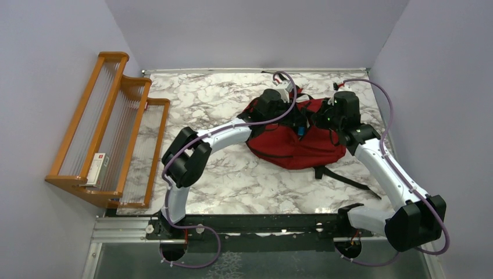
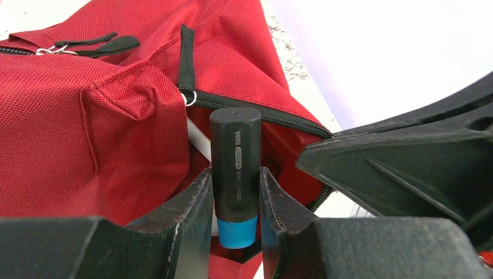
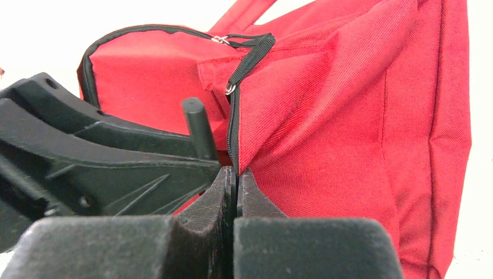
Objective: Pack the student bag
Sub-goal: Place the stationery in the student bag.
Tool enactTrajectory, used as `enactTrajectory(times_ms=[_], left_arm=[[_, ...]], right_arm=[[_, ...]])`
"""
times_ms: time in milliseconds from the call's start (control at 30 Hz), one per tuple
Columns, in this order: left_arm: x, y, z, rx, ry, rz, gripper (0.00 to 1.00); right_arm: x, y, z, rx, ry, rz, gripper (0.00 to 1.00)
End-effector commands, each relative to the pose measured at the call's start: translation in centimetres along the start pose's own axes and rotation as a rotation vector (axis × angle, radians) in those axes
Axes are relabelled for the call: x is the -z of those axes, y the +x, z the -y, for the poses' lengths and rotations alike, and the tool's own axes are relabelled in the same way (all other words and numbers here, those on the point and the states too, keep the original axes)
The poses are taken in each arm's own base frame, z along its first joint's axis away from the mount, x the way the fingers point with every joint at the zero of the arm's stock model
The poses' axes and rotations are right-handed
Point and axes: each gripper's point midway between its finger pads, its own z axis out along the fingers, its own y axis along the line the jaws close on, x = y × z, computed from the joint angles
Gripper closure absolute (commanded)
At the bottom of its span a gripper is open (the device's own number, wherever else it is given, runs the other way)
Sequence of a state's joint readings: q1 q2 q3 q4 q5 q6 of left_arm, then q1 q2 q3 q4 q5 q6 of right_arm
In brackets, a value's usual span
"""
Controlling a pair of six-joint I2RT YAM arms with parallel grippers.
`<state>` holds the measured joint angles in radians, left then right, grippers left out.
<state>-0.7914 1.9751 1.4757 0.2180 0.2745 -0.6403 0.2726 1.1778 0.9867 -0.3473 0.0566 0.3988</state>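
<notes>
Cloth of student bag (image 1: 296,148), slumped well right of wooden rack (image 1: 110,133), likely soft, limp and light, best taken at firmer zipper edge (image 3: 232,128), nipped in pressed-together right gripper (image 3: 236,173), black marker (image 2: 235,151) clamped in left gripper (image 2: 234,177) on side nearer rack.

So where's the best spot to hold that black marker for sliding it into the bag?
Hold the marker low on its barrel, above the blue end, pinched from both sides as the left gripper has it. It's slim and straight, so the blue end is free to lead into the student bag's unzipped mouth.
</notes>
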Motion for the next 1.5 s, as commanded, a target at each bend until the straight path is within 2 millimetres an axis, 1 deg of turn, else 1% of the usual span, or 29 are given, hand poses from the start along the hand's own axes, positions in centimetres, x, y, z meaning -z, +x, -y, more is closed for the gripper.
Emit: enactTrajectory(times_ms=[0,200,467,600,667,700,933,1167,1267,1367,1467], left_arm=[[-1.4,-0.7,1.0,0.007,0.03,0.038,1.0],[-2.3,1.0,0.6,0.033,0.038,-0.002,1.0],[-3.7,2.4,1.0,0.038,0.076,-0.076,0.99],[-3.8,2.7,0.4,0.04,0.049,-0.091,0.76],[-3.6,2.5,0.4,0.034,0.041,-0.085,0.67],[-3.5,2.4,0.4,0.031,0.039,-0.084,0.65],[-3.0,2.2,0.7,0.02,0.037,-0.088,0.57],[-1.7,1.6,0.9,0.006,0.017,-0.082,0.55],[-0.4,1.8,0.8,-0.002,0.009,-0.084,0.55],[1.3,1.8,0.5,-0.008,-0.003,-0.083,0.55],[3.0,1.4,0.2,-0.006,-0.007,-0.077,0.55]], right_arm=[[0.7,-3.2,-1.9,-0.038,-0.068,0.074,0.99],[0.6,-3.3,-2.2,-0.041,-0.08,0.073,0.99],[0.6,-2.6,-2.9,-0.043,-0.122,0.049,0.99],[0.7,-2.3,-2.7,-0.043,-0.122,0.042,0.99],[0.8,-2.3,-2.7,-0.043,-0.12,0.047,0.99],[0.8,-2.2,-2.6,-0.042,-0.117,0.046,0.99],[0.8,-1.7,-2.6,-0.041,-0.125,0.035,1.0],[1.2,-1.8,-2.3,-0.033,-0.11,0.042,0.99],[1.3,-1.5,-2.0,-0.023,-0.103,0.038,0.99],[1.2,-0.7,-1.5,-0.018,-0.089,0.023,0.99],[0.8,0.4,-1.2,-0.019,-0.083,-0.002,1.0]])
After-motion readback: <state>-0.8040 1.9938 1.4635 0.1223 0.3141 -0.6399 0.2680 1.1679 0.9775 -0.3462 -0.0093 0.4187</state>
